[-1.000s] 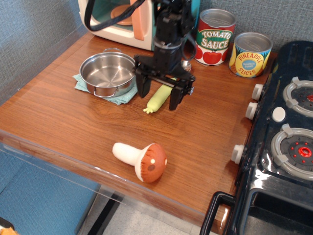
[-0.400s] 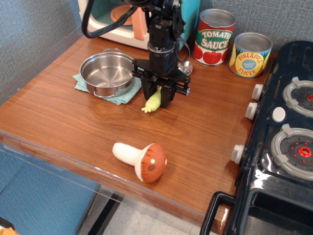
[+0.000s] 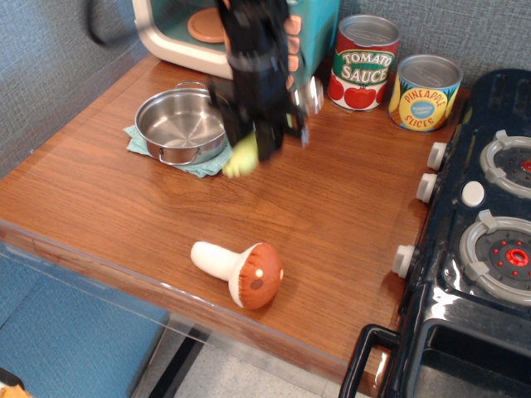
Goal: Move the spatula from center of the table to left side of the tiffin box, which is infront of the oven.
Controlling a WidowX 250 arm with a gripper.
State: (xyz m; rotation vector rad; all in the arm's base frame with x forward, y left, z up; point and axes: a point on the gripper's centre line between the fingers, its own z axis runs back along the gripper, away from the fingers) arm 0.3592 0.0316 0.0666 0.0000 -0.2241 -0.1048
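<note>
My gripper (image 3: pixel 253 143) is shut on the spatula (image 3: pixel 241 157), whose yellow-green handle sticks out below the fingers and whose metal bowl shows behind the arm. It is lifted above the table (image 3: pixel 108 207), just right of the tiffin box (image 3: pixel 181 124), a round steel pot on a teal cloth. The oven (image 3: pixel 178 33), teal with a cream frame, stands behind the pot at the back. The arm is blurred with motion.
A toy mushroom (image 3: pixel 241 272) lies near the table's front edge. A tomato sauce can (image 3: pixel 363 62) and a pineapple can (image 3: pixel 425 91) stand at the back right. A dark blue toy stove (image 3: pixel 481 240) fills the right side.
The open gripper came down around the spatula's handle, shut on it, and has now lifted it and moved left toward the pot.
</note>
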